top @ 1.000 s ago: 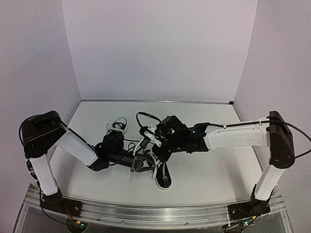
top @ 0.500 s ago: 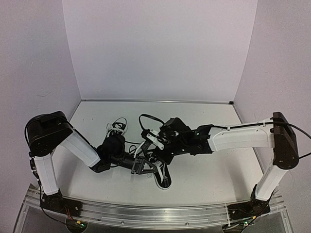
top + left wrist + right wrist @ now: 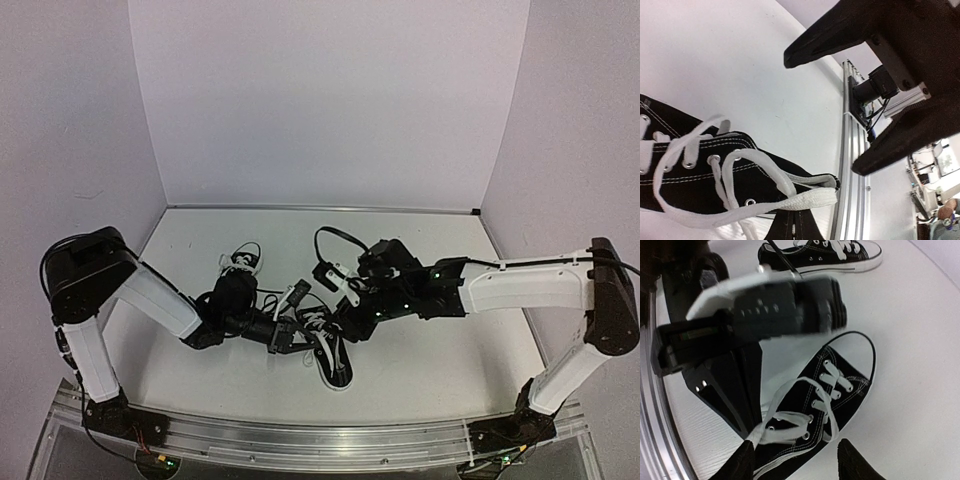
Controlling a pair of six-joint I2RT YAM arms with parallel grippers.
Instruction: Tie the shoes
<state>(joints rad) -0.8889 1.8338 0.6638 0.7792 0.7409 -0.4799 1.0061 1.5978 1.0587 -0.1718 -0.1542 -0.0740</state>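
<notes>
the near shoe [image 3: 328, 352] lies on its sole at the near centre of the tabletop [image 3: 440, 350], between the two arms. its lace [image 3: 805, 199] is threaded through the eyelets but not knotted. one loose loop stands above the tongue, and one flat strand runs out from the top eyelet toward the left. we judge that this strand is drawn out so that it lies clear of the shoe and can be crossed with the other end.

the left hand [image 3: 288, 336] is just left of the shoe, low over the tabletop, and is clenched. in the right wrist view the strand ends at its fingertips, so we read it as grasping the lace. a low, sideways hold of this kind tensions the strand and steadies the shoe.

the right hand [image 3: 796, 462] hangs just right of and above the shoe, fingers spread, with nothing gripped between them. we judge it released and placed to take another part of the lace.

the far shoe [image 3: 241, 261] sits well apart at the far left, behind the left arm, with neither hand on it. we cannot tell whether its lace is tied. with no knot on the near shoe, we judge the task to be at an early stage.
</notes>
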